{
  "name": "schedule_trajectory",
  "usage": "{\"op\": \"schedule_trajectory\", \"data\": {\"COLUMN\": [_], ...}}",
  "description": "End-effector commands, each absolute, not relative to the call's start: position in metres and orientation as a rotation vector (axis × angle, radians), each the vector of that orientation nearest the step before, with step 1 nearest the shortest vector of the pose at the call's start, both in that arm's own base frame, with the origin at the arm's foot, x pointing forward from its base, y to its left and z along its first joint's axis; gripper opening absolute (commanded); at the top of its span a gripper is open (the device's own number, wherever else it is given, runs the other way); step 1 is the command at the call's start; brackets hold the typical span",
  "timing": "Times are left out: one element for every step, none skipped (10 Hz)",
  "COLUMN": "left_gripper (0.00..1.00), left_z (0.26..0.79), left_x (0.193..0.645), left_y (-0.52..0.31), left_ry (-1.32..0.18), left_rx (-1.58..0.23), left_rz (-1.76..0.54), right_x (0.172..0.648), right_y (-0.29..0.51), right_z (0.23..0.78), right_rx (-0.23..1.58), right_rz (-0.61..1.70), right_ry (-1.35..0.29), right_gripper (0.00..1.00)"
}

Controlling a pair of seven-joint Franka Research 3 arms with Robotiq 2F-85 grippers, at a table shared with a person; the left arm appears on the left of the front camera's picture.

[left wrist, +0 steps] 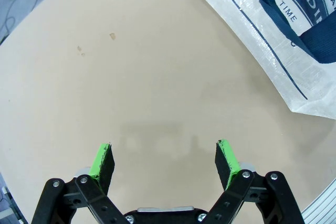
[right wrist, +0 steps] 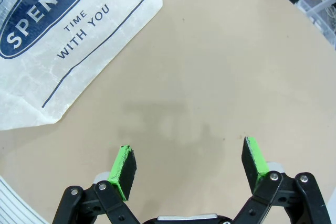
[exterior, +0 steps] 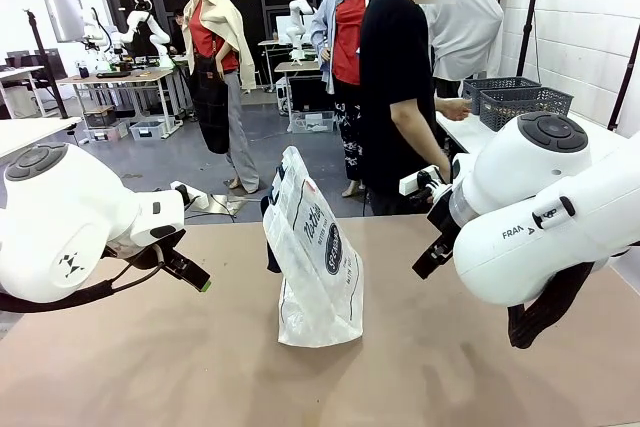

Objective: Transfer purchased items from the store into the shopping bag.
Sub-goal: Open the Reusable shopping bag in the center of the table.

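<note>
In the lower middle of the left wrist view, the left pincer hangs spread and empty over the tan surface. The shopping bag stands upright at the centre of the front view. It is crinkled translucent white plastic with dark navy strap handles. Its navy oval reads "SPENDING", with "TIME WITH YOU" beside it. The right pincer is likewise spread, pinching nothing.

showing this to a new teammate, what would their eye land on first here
The white shopping bag with navy handles stands upright in the middle of the table. On either side of it, the left gripper and right gripper hover above the tabletop, both open and empty. At the far edge a person in a black shirt stands by dark lattice baskets.
</note>
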State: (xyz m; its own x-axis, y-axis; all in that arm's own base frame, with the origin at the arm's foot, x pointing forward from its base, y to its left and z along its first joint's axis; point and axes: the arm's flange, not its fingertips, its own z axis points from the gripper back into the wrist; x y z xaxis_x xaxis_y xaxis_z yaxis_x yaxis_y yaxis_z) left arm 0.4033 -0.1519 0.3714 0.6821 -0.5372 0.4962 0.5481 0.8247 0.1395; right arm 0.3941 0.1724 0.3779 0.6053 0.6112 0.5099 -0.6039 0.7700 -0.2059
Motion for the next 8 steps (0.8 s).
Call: {"op": "schedule_trajectory", "data": {"left_gripper": [1.0,1.0,1.0,1.0,1.0,1.0,1.0,1.0], "left_z": [0.3714,0.3714,0.3714,0.3714,0.3714,0.3714,0.3714,0.3714], "left_x": [0.4036,0.4036,0.4036,0.4036,0.4036,0.4036,0.4036,0.4036], "left_y": [-0.151,-0.151,-0.151,-0.151,-0.151,-0.151,-0.151,-0.151], "left_ry": [-0.55,-0.55,-0.55,-0.55,-0.55,-0.55,-0.55,-0.55], "left_rx": [-0.021,-0.021,-0.021,-0.021,-0.021,-0.021,-0.021,-0.021], "left_rz": [-0.606,-0.606,-0.606,-0.606,-0.606,-0.606,-0.606,-0.606], "right_x": [0.3943,0.3943,0.3943,0.3943,0.3943,0.3943,0.3943,0.3943], "right_y": [0.1719,0.1719,0.1719,0.1719,0.1719,0.1719,0.1719,0.1719], "right_z": [0.3788,0.3788,0.3788,0.3788,0.3788,0.3788,0.3788,0.3788], "right_rx": [-0.012,-0.012,-0.012,-0.012,-0.012,-0.012,-0.012,-0.012], "right_rz": [0.707,0.707,0.707,0.707,0.707,0.707,0.707,0.707], "right_ry": [-0.597,-0.597,-0.597,-0.597,-0.597,-0.597,-0.597,-0.597], "right_gripper": [1.0,1.0,1.0,1.0,1.0,1.0,1.0,1.0]}}
